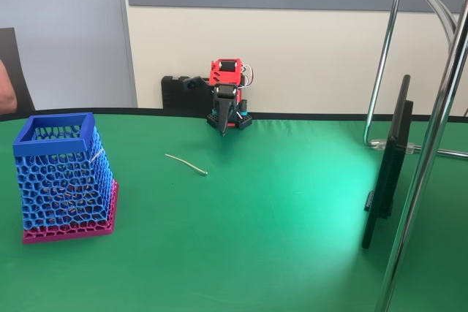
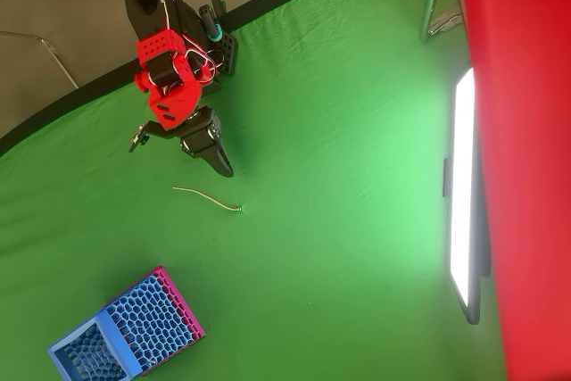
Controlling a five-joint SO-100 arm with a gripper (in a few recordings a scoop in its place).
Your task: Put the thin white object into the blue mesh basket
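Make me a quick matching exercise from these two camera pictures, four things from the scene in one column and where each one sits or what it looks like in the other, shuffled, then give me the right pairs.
Column one:
1. thin white object
2. blue mesh basket
3. gripper
4. dark flat screen

Column two:
A. stands on edge at the right of the fixed view
B. lies loose on the green cloth, touching nothing else
C. hangs pointing down near the back edge of the cloth
D. stands on a magenta-pink base at the left of the fixed view

Pairs: 1-B, 2-D, 3-C, 4-A
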